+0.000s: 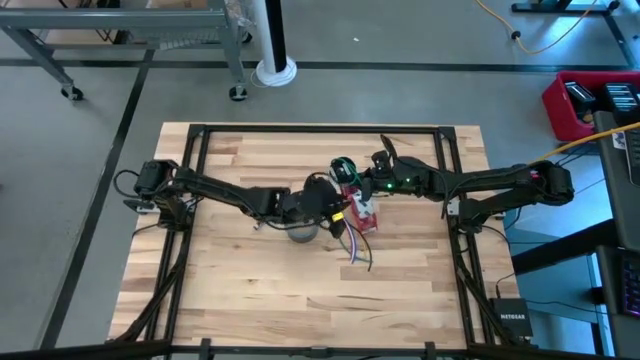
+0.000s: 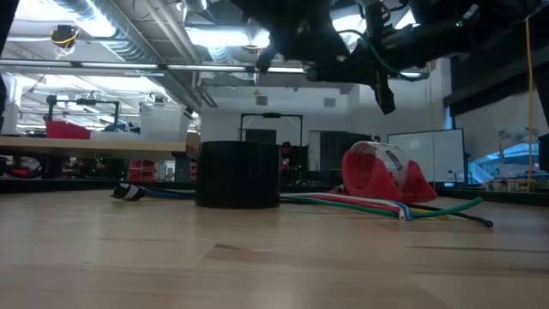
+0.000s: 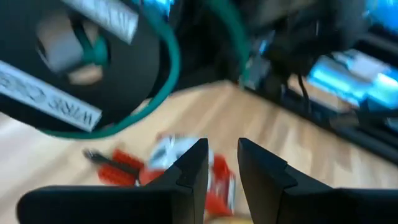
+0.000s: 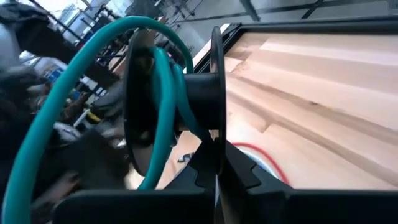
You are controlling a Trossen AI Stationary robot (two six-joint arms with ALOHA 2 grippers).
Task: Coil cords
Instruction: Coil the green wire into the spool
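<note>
A black spool [image 4: 174, 93] carries a few turns of green cord [image 4: 163, 118], with a wide loose loop [image 3: 168, 68] standing off it. My right gripper [image 1: 352, 176] is shut on the spool and holds it above the table's middle. My left gripper [image 3: 219, 168] is open and empty; it hovers just beside the spool, over a red tape dispenser [image 1: 361, 213]. Several more coloured cords [image 2: 377, 206] lie on the table past the dispenser, their tails [image 1: 358, 252] toward the near edge. My right gripper pinches the rim of one thin black flange [image 4: 216, 134] of the spool between its two fingers. The fingers come level from the table's right. The spool is lifted clear of the table, its axis about level, and the green cord hangs off it in a slack loop.
A dark grey roll [image 1: 302, 232] stands on the table under the left arm's wrist; it also shows in the low view [image 2: 237, 174]. The red dispenser [image 2: 383, 176] stands beside it. A black frame [image 1: 320, 130] runs around the tabletop.
</note>
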